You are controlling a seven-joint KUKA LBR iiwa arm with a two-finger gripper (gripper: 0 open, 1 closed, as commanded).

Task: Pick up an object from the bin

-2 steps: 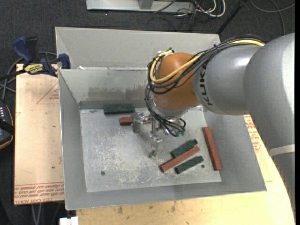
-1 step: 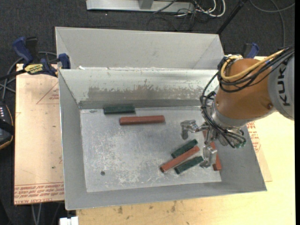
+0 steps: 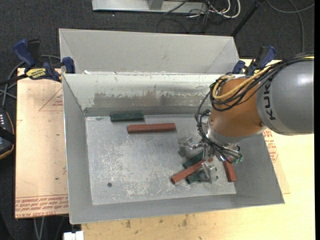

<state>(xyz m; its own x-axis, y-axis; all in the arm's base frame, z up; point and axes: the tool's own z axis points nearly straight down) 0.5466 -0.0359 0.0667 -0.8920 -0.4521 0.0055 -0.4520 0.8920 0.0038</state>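
The orange wrist cover (image 3: 235, 109) and its cables hide some of the gripper (image 3: 204, 160), but we can tell that its jaws stand open and have hold of nothing. It sits low in the bin's (image 3: 130, 184) lower right, over a small heap: a slanted red-brown bar (image 3: 184, 174), a dark green piece (image 3: 192, 162) partly covered, and a short red piece (image 3: 229, 172). On the grey arm (image 3: 292, 99) we read "KUK", the rest cut off. A dark green bar (image 3: 127, 117) and a long red-brown bar (image 3: 151, 128) lie close together, near the back wall.
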